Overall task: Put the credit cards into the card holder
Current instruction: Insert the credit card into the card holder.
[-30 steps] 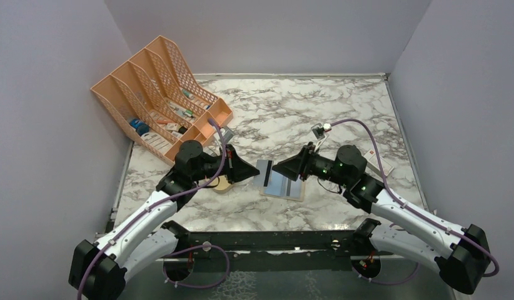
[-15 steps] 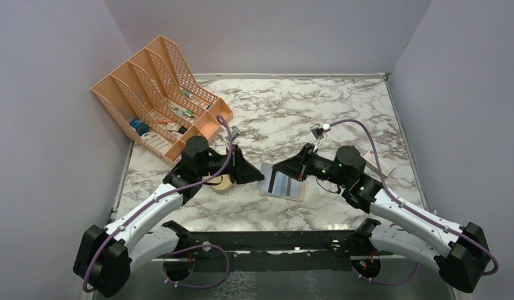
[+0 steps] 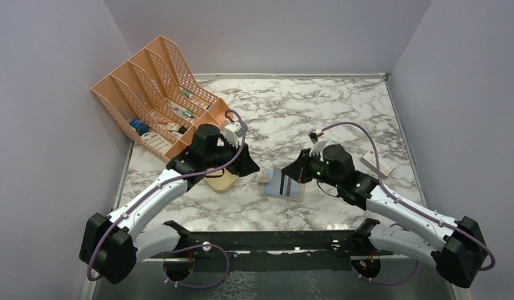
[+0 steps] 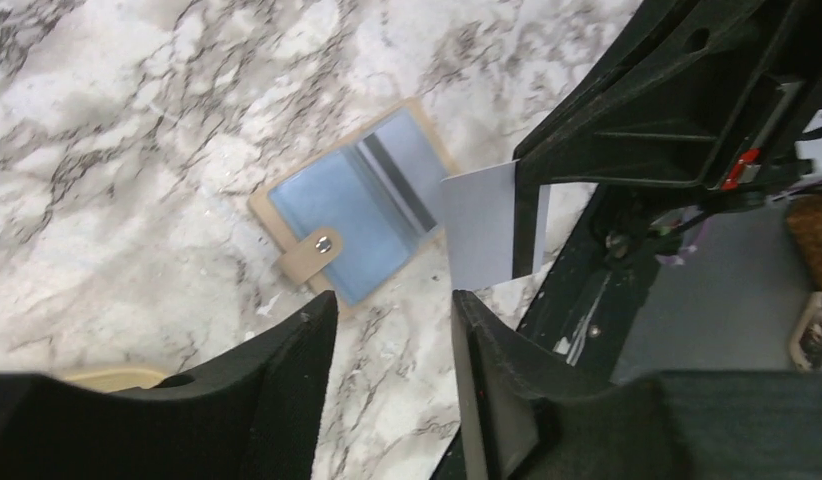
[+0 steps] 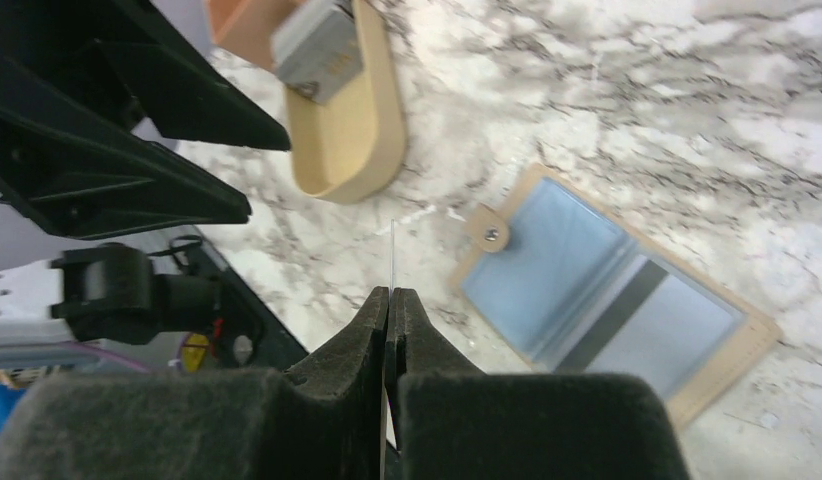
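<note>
The card holder (image 3: pixel 283 185) lies open on the marble, a tan wallet with pale blue pockets (image 4: pixel 352 215) and a snap tab (image 5: pixel 607 290). My right gripper (image 5: pixel 389 292) is shut on one pale grey credit card (image 4: pixel 477 232), which shows edge-on as a thin line (image 5: pixel 391 250) from its own camera. The card hangs above the holder just right of its tab. In the top view the right gripper (image 3: pixel 287 172) hovers over the holder's back right part. My left gripper (image 4: pixel 392 310) is open with only marble between its fingers, and sits left of the holder (image 3: pixel 251 167).
A beige oval dish (image 3: pixel 221 182) lies under the left wrist, with a small grey object at its far end (image 5: pixel 317 45). The orange mesh file rack (image 3: pixel 156 94) stands at the back left. A white box with a red mark (image 3: pixel 376 162) lies to the right.
The left gripper opened and let go of the card. The right gripper shut on that card and now holds it alone near the holder.
</note>
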{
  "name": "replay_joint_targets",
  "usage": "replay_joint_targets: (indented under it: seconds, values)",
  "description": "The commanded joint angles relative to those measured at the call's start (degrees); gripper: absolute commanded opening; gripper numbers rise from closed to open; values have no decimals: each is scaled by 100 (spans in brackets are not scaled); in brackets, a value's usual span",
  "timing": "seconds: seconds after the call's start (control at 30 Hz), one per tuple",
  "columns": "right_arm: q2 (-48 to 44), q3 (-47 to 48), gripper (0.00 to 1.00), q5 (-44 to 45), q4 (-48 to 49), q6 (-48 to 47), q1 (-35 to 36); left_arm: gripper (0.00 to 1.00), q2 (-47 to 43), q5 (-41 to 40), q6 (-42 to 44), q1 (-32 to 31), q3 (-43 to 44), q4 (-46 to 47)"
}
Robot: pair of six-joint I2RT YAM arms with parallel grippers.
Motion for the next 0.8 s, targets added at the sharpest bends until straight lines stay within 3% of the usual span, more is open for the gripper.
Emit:
replay_joint_targets:
  seconds: [0.0, 0.2, 0.33, 0.47, 0.77]
  values:
    - [400, 97, 1, 490, -385, -400, -30, 45, 178, -572, 689, -43, 129, -490]
    - [788, 89, 1, 341, -368, -506, -316, 36, 349, -1164, 987, -271, 258, -698]
    - [974, 62, 1, -32, -313, -522, -735, 33, 725, -1155, 727, -473, 666, -1029]
    - [1108, -97, 1, -815, 19, -534, -1287, 27, 1127, -1811, 689, -886, 899, -1193]
    - [1733, -216, 1, -1298, 501, -354, -1588, 18, 2200, -2394, 336, -1225, 1342, -1399]
